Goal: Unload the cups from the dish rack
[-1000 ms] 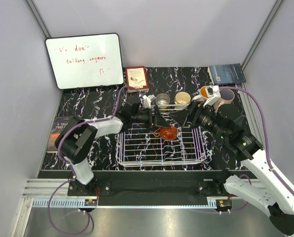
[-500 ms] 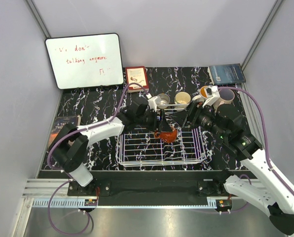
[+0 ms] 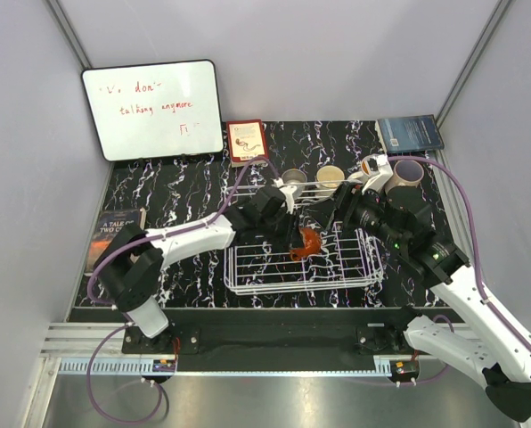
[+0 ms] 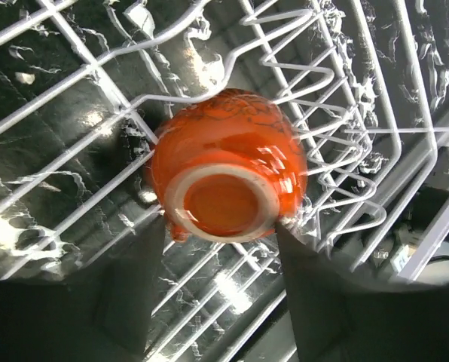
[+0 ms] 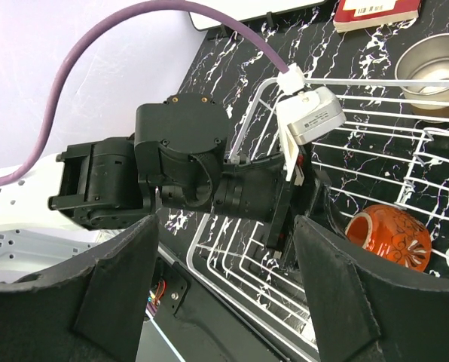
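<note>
Currently, the squat reddish-orange ceramic cup [image 4: 224, 181] is at the left gripper's fingertips inside the white wire dish rack [image 3: 248, 276]; whether it is clamped cannot be told. The right gripper [image 5: 226, 220] is held apart, empty.

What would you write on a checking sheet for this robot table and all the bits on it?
Surface: black table with white veins.
Job's things: white dish rack holds one orange cup on its side; four cups stand beyond its far edge.
Clutter: whiteboard with red writing; three books.
Grippers: left gripper has its fingertips at the orange cup, grip unclear; right gripper open, empty.
Cables: purple cable along each arm.
Surroundings: pale walls; metal rail in front.
</note>
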Robot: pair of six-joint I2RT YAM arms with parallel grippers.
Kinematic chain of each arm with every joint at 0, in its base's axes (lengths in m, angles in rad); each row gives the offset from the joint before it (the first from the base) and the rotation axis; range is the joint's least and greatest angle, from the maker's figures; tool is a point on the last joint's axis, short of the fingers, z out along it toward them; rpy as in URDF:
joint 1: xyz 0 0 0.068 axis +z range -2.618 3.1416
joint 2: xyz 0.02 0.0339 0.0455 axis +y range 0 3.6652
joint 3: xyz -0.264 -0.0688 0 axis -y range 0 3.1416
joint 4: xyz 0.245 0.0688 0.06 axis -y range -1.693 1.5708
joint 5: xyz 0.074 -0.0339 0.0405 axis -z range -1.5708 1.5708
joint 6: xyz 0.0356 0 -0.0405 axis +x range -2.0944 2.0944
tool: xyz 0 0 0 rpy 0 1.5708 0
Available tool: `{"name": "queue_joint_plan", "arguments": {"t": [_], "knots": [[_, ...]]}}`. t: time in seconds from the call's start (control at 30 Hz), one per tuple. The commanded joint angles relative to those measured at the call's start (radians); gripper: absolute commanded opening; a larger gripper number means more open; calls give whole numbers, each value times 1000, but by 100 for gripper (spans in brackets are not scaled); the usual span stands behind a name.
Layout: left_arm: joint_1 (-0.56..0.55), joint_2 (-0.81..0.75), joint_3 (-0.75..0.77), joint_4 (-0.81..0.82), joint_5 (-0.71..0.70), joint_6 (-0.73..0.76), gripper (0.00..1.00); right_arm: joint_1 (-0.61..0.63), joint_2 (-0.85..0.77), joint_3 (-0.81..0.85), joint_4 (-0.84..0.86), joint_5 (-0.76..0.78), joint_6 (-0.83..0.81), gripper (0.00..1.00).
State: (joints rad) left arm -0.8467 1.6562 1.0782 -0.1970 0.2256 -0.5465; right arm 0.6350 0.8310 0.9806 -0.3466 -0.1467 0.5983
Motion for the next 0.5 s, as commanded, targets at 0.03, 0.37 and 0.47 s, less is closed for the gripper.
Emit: {"name": "queue_joint_plan", "arguments": {"t": [0.03, 0.37, 0.47], "knots": [[-14, 39, 19, -79, -103, 48, 0, 3, -6, 4, 6, 12, -15, 80], [-14, 34, 69, -139, -150, 72, 21, 5, -10, 6, 0, 7, -20, 80], [-14, 31, 65, -145, -155, 71, 25, 3, -16, 7, 0, 6, -20, 80]]}}
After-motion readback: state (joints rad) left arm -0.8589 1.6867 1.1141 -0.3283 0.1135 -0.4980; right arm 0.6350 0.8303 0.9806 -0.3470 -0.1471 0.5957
